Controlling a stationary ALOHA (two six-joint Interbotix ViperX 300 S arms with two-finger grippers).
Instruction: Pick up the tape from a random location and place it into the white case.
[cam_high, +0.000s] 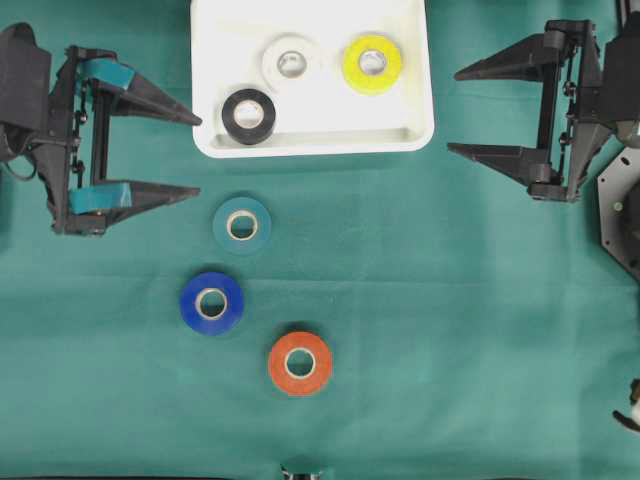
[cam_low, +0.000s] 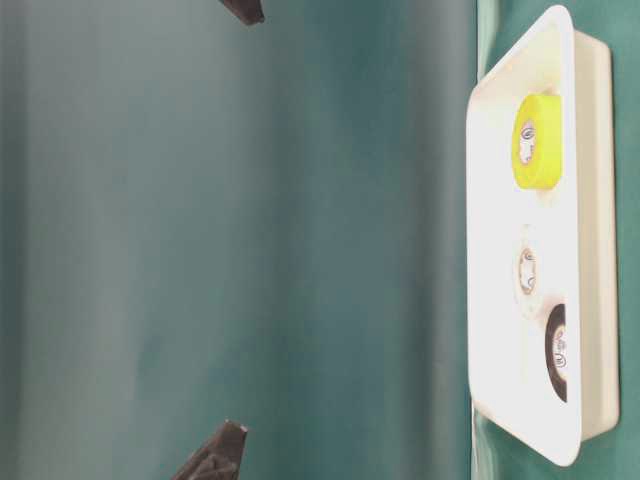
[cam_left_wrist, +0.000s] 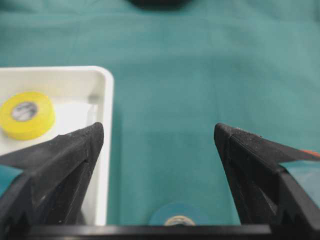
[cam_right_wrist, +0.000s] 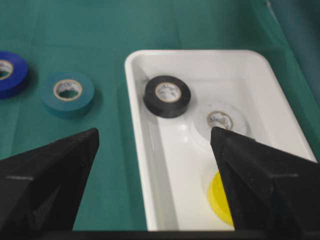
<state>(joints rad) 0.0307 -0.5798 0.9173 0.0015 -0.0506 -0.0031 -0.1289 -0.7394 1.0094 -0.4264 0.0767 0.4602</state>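
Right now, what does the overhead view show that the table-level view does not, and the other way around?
Only the overhead view shows the teal roll, the blue roll and the orange roll lying on the green cloth, and both open hands whole: the left hand and the right hand. Only the table-level view shows the white case from the side, with its raised rim, and just two dark fingertips. Both show the yellow roll, the white roll and the black roll inside the case.

Glossy white plastic case, matt green cloth.
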